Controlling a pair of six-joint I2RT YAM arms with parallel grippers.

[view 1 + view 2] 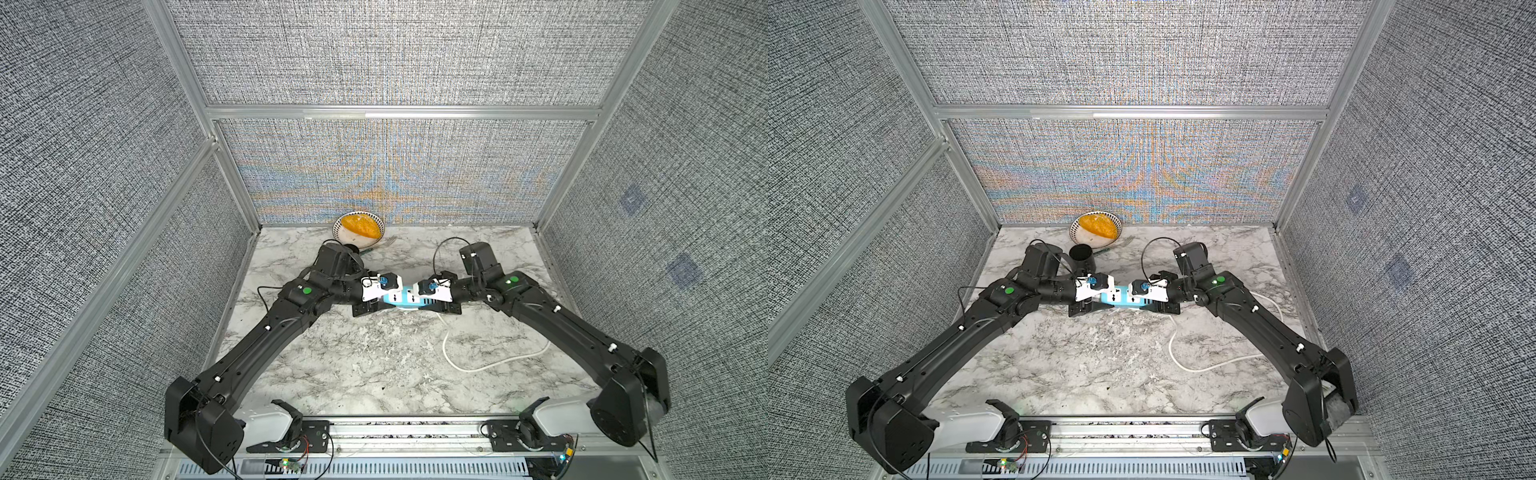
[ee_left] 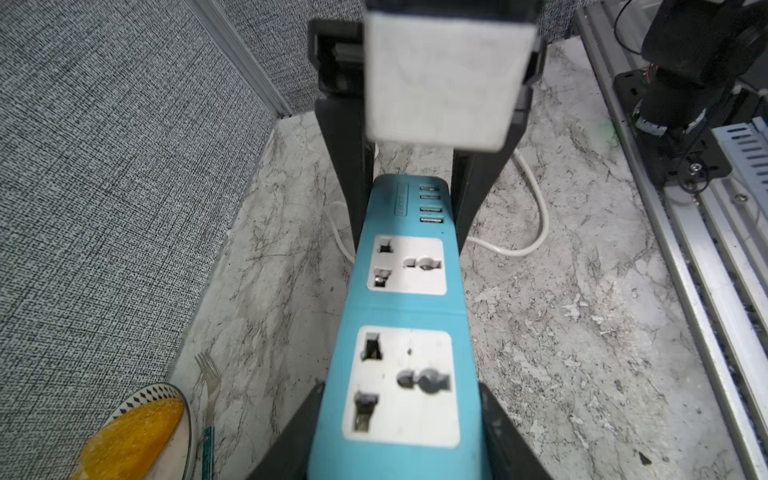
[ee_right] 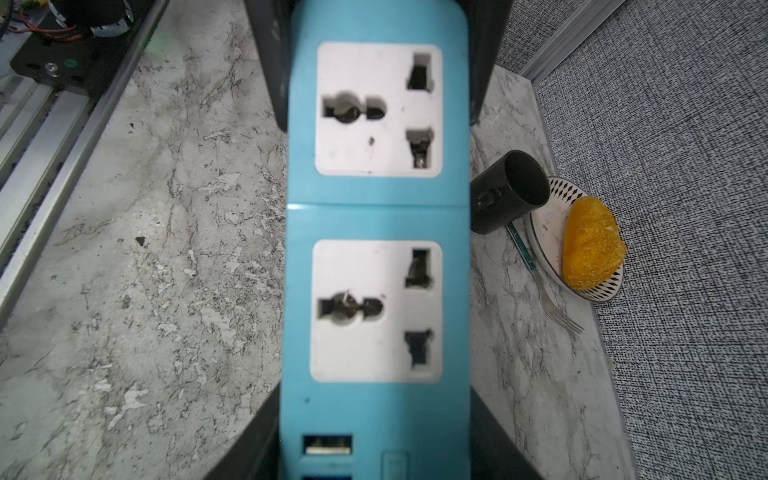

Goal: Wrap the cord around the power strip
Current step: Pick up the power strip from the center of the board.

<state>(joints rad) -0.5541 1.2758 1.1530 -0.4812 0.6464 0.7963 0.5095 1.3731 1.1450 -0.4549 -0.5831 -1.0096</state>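
The light-blue power strip (image 1: 400,297) (image 1: 1118,297) lies crosswise over the middle of the marble table, sockets facing up. My left gripper (image 1: 388,297) is shut on its left end; the left wrist view has my black fingers (image 2: 301,432) pressed to both sides of the power strip (image 2: 403,316). My right gripper (image 1: 419,299) is shut on the end with the USB ports, its fingers (image 3: 488,432) flanking the power strip (image 3: 374,216). The white cord (image 1: 465,368) (image 1: 1187,368) trails from that end in a loose loop on the table toward the front right. Its plug is hidden.
At the back wall stands a patterned bowl (image 1: 1074,232) holding an orange piece of food (image 1: 1098,224). A black cup (image 1: 1082,255) and a fork (image 3: 557,307) are beside it, just behind my left wrist. Grey panel walls enclose three sides. A metal rail (image 1: 407,432) runs along the front.
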